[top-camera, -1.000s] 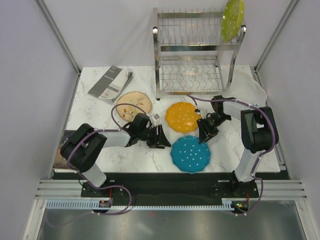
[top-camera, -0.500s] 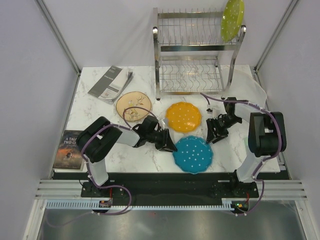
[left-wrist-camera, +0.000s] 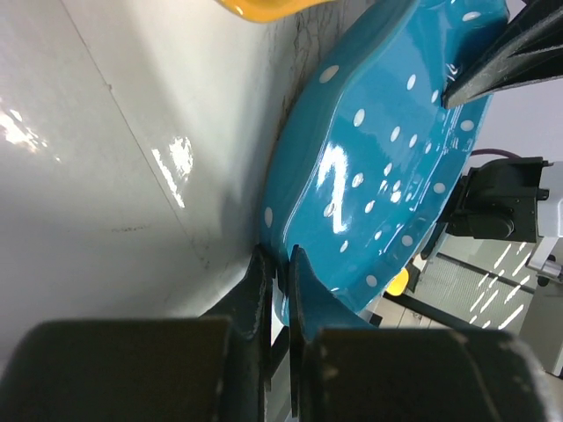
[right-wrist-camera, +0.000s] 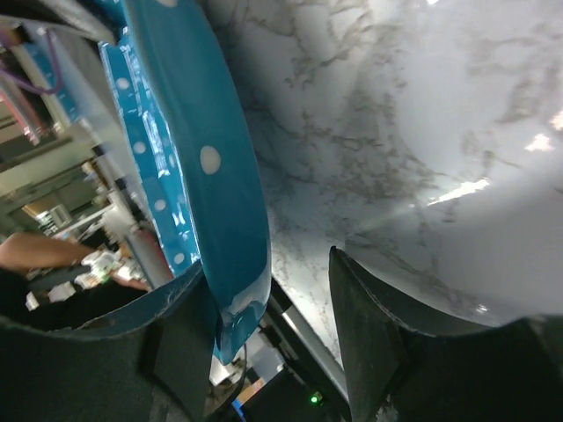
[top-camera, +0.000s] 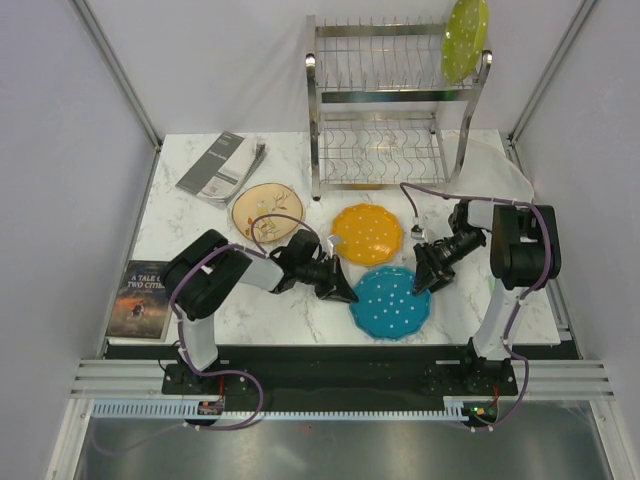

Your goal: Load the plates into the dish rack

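At the near edge of the counter [top-camera: 180, 225], right of its middle, the teal blue dotted plate [top-camera: 392, 303] [left-wrist-camera: 378, 158] [right-wrist-camera: 193, 149] is sitting between both arms. The left fingers [top-camera: 350, 293] [left-wrist-camera: 280, 277] are meeting its left rim, drawn almost together with only a slit between them; whether they are pinching the rim cannot be told. The right fingers [top-camera: 425, 283] [right-wrist-camera: 268, 264] are standing spread apart astride the right rim, which is hiding part of one finger. The orange plate [top-camera: 367, 233] and the tan floral plate [top-camera: 267, 208] are lying further back. The lime green plate [top-camera: 466, 38] is standing upright in the dish rack [top-camera: 395, 110], top tier, its top cut off. At the near left corner a book [top-camera: 140, 298] is showing "A TALE"; the booklet [top-camera: 220, 165] near the far left corner has print too small to read.
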